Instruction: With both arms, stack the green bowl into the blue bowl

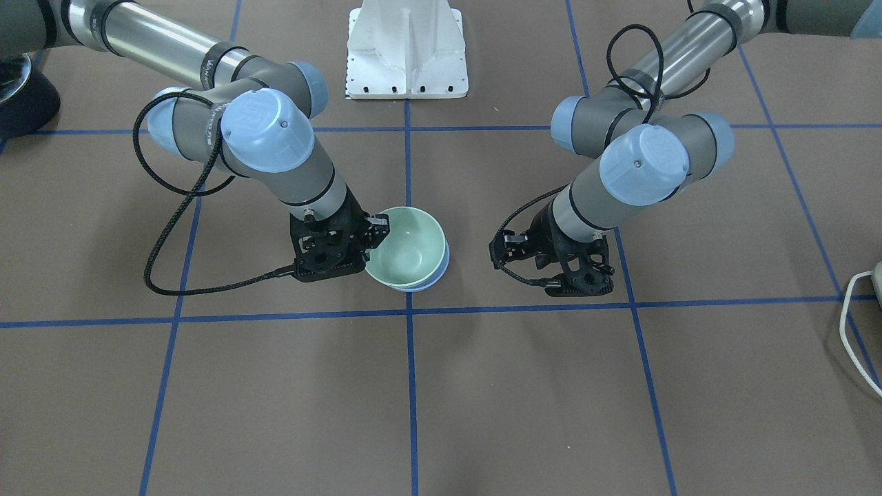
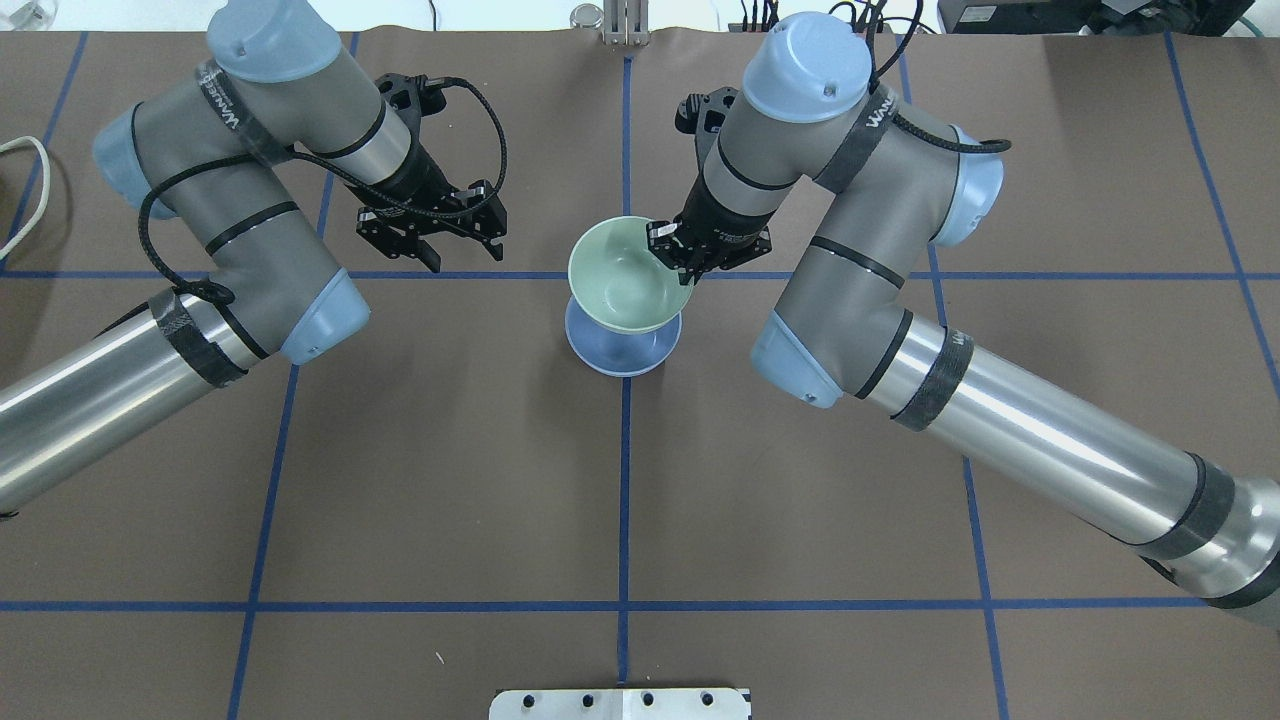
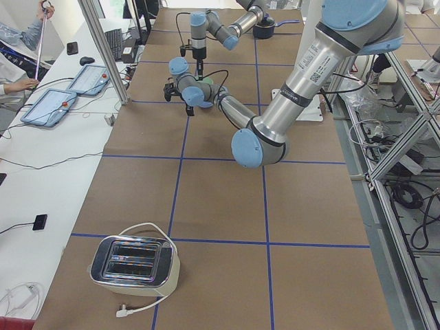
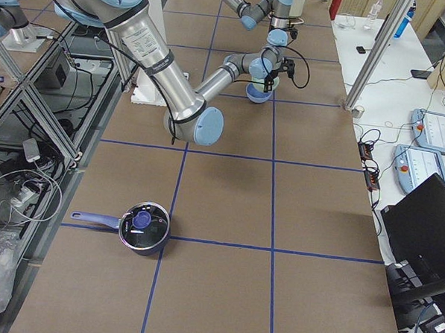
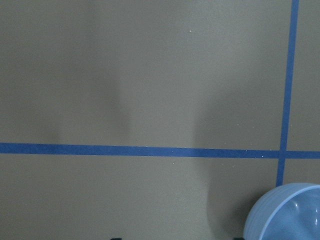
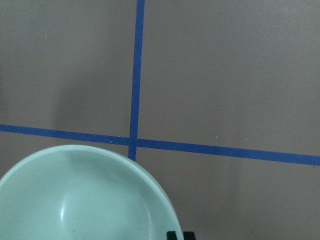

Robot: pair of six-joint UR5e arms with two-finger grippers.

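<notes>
The brown desk [image 2: 450, 450] carries the blue bowl [image 2: 620, 357]; the right gripper [image 2: 673, 254] pinches the green bowl [image 2: 620, 278] by its rim, just above it. If you release off-centre, it may seat tilted. The left gripper [image 2: 465, 252] stands wide, empty

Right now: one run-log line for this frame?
step: stack | right fingers: shut on green bowl rim | bowl held over blue bowl, not yet released | left fingers: open, empty, apart from bowls

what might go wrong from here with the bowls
1. The right gripper pinches the green bowl by one rim edge only, so it may tilt or slip.
2. The blue bowl sits unheld, the open left gripper apart from it; an off-centre drop could knock it aside.
</notes>
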